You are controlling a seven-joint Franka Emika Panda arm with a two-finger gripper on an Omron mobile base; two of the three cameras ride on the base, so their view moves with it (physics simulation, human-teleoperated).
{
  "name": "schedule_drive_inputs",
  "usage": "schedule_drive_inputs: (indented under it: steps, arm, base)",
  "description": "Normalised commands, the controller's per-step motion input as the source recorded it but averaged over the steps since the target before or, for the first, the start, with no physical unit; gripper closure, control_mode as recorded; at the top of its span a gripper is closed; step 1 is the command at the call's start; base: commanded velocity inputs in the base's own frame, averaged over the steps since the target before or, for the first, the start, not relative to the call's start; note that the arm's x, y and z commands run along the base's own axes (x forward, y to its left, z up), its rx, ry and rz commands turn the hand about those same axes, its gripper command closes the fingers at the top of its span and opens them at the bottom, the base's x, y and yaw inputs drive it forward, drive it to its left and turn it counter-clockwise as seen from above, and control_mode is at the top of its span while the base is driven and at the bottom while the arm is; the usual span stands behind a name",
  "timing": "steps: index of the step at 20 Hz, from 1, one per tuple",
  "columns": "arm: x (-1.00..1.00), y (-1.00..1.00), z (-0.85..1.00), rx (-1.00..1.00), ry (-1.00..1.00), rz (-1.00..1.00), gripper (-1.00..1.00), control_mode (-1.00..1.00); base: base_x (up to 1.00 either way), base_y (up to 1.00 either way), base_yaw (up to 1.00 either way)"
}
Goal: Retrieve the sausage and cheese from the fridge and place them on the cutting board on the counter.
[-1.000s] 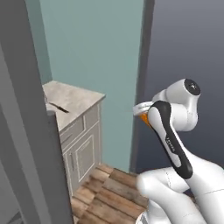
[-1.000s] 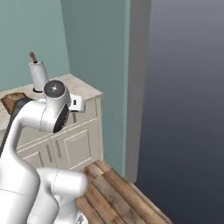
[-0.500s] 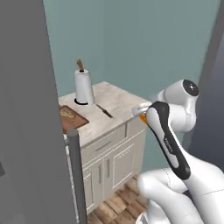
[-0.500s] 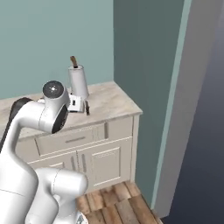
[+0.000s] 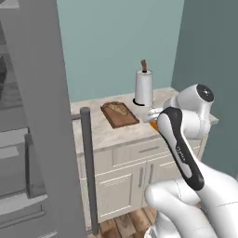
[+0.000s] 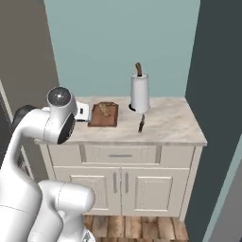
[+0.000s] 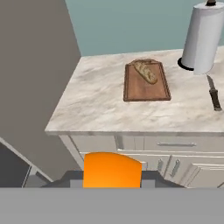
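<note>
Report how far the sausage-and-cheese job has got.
Looks done: nothing yet; only a bread loaf lies on the cutting board. In hand: the gripper is shut on the orange cheese, facing the counter but short of it. Left: carry the cheese over and set it on the board, then do the same with the sausage.

Premises: domestic kitchen. Evidence: marbled counter (image 6: pixel 165 125) over cream cabinets (image 6: pixel 120 186), cutting board (image 7: pixel 146 82), paper-towel roll (image 6: pixel 140 92), knife (image 7: pixel 214 94), grey fridge (image 5: pixel 42 116).
</note>
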Motion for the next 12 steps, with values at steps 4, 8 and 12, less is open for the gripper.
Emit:
schedule_drive_inputs:
  steps: [4, 8, 12]
  arm:
    - [0.00, 0.00, 0.00, 0.00, 0.00, 0.00, 1.00, 1.00]
    - [0.00, 0.00, 0.00, 0.00, 0.00, 0.00, 1.00, 1.00]
    - [0.00, 0.00, 0.00, 0.00, 0.00, 0.00, 1.00, 1.00]
  base:
    - [0.66, -0.67, 0.42]
    - [0.22, -0.64, 0.23]
    - [0.22, -0.34, 0.13]
